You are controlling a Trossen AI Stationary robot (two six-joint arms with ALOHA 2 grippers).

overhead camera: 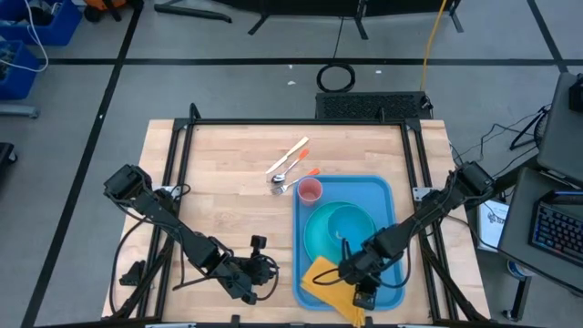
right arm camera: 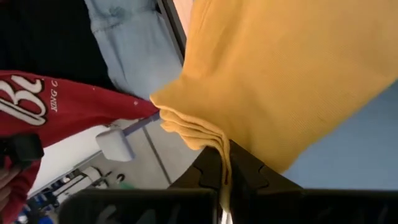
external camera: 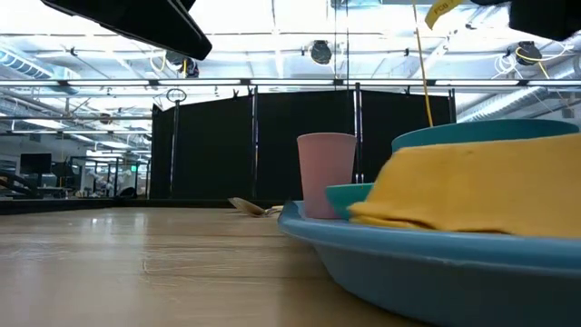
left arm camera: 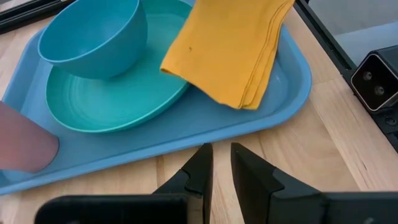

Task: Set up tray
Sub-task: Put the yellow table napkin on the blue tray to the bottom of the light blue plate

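The worktop (overhead camera: 228, 182) is pale butcher-block wood with a black metal frame round it, sitting on a grey floor (overhead camera: 228, 82) crossed by dark tape lines. Beyond the worktop's far edge there's a coiled black cable (overhead camera: 335, 77) and a black mat (overhead camera: 369, 105). Blue bins (overhead camera: 27, 36) sit off past its far left corner, a keyboard (overhead camera: 556, 228) off its right side. From worktop level you see black curtain panels (external camera: 254, 145) behind it, with ceiling lights (external camera: 272, 18) above.

One tray (overhead camera: 383, 196), plate (overhead camera: 314, 239), bowl (overhead camera: 351, 221), cup (overhead camera: 311, 190), napkin (overhead camera: 330, 276).
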